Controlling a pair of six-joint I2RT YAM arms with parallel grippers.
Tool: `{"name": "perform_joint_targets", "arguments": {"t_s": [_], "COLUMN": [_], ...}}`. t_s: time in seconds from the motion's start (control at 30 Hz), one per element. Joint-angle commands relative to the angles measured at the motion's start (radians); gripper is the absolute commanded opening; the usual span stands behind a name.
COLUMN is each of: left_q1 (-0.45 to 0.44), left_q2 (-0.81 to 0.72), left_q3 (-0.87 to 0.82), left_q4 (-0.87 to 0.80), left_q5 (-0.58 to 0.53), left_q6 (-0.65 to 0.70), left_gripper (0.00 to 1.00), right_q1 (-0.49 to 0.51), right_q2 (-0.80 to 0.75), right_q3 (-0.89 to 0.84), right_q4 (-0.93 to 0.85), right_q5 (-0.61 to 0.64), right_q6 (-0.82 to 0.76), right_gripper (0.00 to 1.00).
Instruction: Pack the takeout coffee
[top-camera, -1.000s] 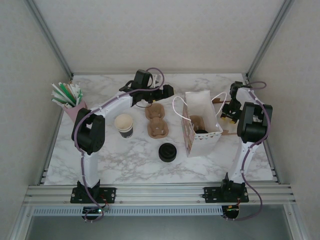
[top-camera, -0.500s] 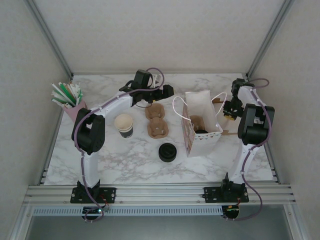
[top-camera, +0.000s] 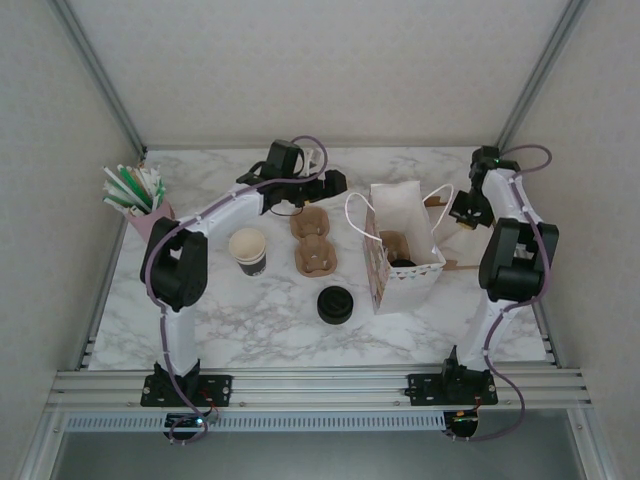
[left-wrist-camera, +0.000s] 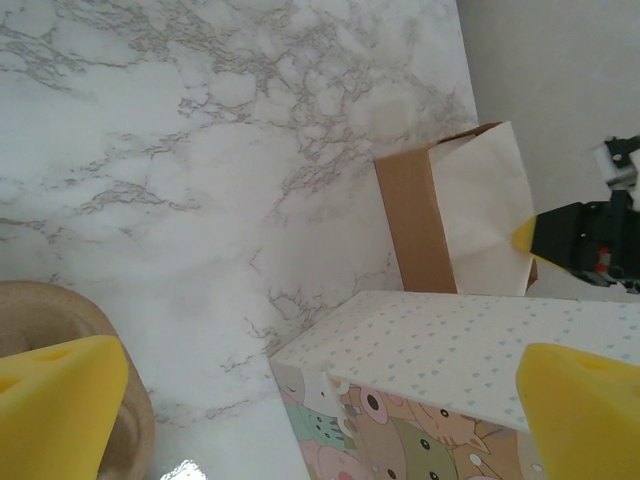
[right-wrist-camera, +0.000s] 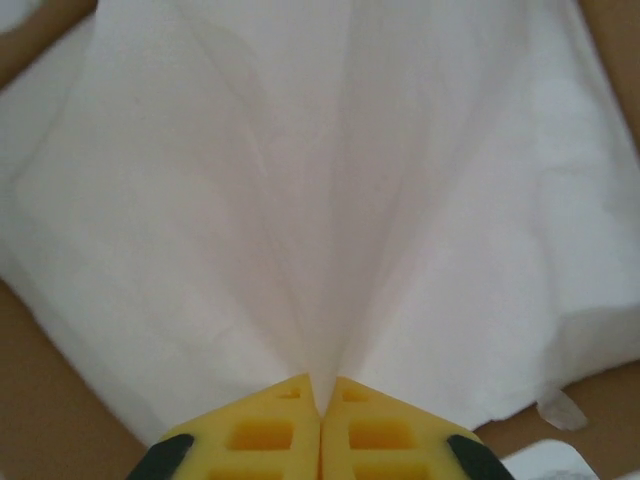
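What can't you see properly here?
- Top view: black lid hides whatever is under it.
- Top view: bag walls hide most of its inside.
- Right wrist view: white paper in the right pincer runs off the frame.
- Left wrist view: frame cuts off the left pincer behind its tips.

Left arm (top-camera: 225, 213), right arm (top-camera: 497, 300): white links, smooth and rounded, black joint housings, black base blocks. A mauve cable loops along each. Left tool (left-wrist-camera: 320, 395) and right tool (right-wrist-camera: 321, 400): yellow foam pads (right-wrist-camera: 270, 435), moulded with square recesses, backed by black fingers.
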Motion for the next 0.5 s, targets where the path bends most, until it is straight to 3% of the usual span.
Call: {"name": "perform_joint_targets", "arguments": {"t_s": [0.0,0.23,0.47], "left_q1": [0.001,0.002,0.002], "left_q2": [-0.085,-0.154,-0.265], "left_q3": [-0.027,-0.075,-0.138], "left_q4": [0.031,0.055,0.099], "left_q5": [-0.022,-0.054,-0.099], "left_q6": [-0.008,-0.022,-0.038], "left_gripper": [1.00,1.00,1.00], "right_q1": [0.001,0.002,0.015], "right_q2": [-0.075,-0.193,-0.406], "right_q3": [0.008,-0.002,-0.002], "right_q4": [-0.020,-0.002,0.033], "right_q5": [0.040,0.049,0.056], "right_q6": [0.016,0.024,0.029], "right_gripper": [0.00,0.00,0.00]}}
